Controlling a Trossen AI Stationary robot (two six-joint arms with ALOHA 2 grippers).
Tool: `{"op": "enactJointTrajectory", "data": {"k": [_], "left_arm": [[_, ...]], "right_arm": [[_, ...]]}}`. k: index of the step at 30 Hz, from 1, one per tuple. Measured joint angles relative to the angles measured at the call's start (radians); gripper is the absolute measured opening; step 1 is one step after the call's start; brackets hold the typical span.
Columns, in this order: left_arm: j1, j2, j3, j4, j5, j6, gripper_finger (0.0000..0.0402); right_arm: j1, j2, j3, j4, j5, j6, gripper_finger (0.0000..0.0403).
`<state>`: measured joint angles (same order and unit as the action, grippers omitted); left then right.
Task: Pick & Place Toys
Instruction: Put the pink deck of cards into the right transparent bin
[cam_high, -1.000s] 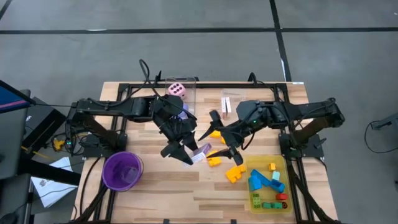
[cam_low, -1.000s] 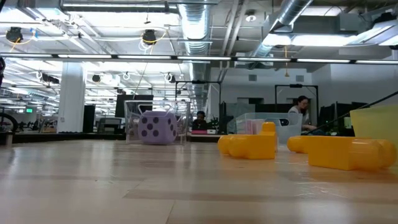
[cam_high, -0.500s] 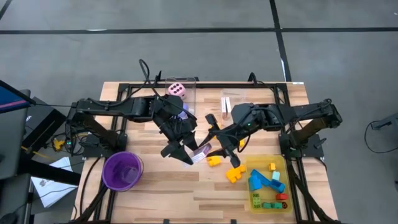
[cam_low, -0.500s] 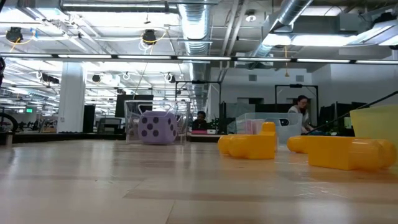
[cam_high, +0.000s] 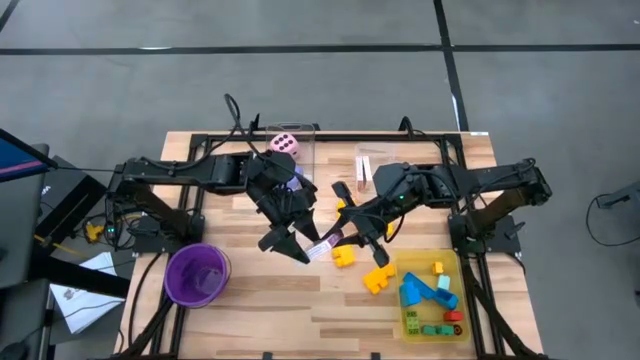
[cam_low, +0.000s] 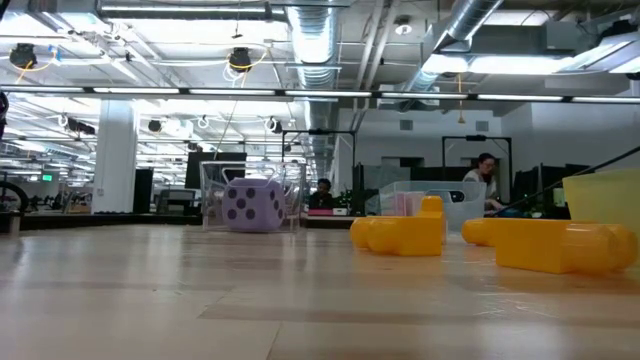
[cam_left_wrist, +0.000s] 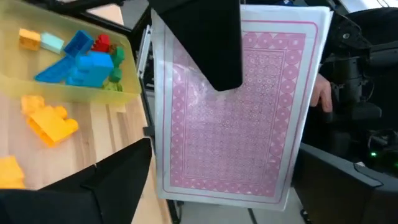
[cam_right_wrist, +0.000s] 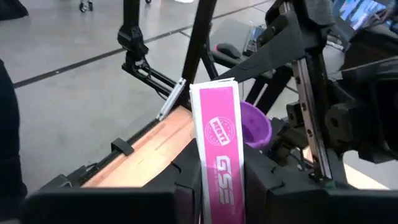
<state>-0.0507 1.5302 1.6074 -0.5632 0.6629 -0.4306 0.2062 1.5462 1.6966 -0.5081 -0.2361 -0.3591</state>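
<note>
A flat pink-white card box (cam_left_wrist: 236, 106) hangs above the middle of the table between my two grippers. My right gripper (cam_high: 332, 238) is shut on it. My left gripper (cam_high: 285, 247) stands open, with a finger (cam_left_wrist: 118, 180) at each long edge of the box. Two yellow blocks (cam_high: 343, 259) (cam_high: 377, 279) lie on the table under the grippers. The low view shows those blocks (cam_low: 400, 232) but neither gripper. A pink die (cam_high: 284, 145) and a purple die (cam_low: 252, 205) sit at the far edge. My left gripper has its fingers beside the box's two long edges (cam_left_wrist: 158, 174); whether they touch it, I cannot tell. My right gripper pinches the box across its thin side (cam_right_wrist: 217, 155), one finger (cam_left_wrist: 205, 43) on each broad face, near one short end. It comes from the table's right, slanting slightly down. The box is clear of the table.
A yellow tray (cam_high: 448, 262) with blue, green and red blocks stands at the near right. The purple round cup (cam_high: 197, 273) stands at the near left. Clear boxes (cam_high: 365, 165) are at the far edge. Bare wood lies near the front edge.
My right gripper has hardly moved, and its fingers have closed on the box from wide open. The box and my left gripper have kept their place.
</note>
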Motion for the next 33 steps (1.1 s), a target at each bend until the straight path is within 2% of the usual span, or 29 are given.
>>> {"op": "enactJointTrajectory", "data": {"k": [6,15,21,27,33], "left_arm": [[0.052,-0.027,0.000,-0.078,-0.003,0.078,0.0364],[0.135,-0.091,0.000,-0.162,-0.030,0.143,0.0363],[0.149,-0.109,0.000,-0.184,-0.084,0.143,0.0362],[0.144,-0.107,-0.001,-0.209,-0.121,0.143,0.0362],[0.143,-0.107,-0.001,-0.225,-0.147,0.138,0.0362]], "right_arm": [[-0.004,-0.039,0.000,-0.081,0.005,0.018,0.0058],[-0.013,-0.106,0.000,-0.380,0.003,0.239,0.0058],[-0.012,-0.147,0.000,-0.577,0.101,0.432,0.0058],[-0.016,-0.170,0.001,-0.724,0.249,0.678,0.0058],[-0.043,-0.169,-0.001,-0.878,0.331,0.908,0.0058]]}}
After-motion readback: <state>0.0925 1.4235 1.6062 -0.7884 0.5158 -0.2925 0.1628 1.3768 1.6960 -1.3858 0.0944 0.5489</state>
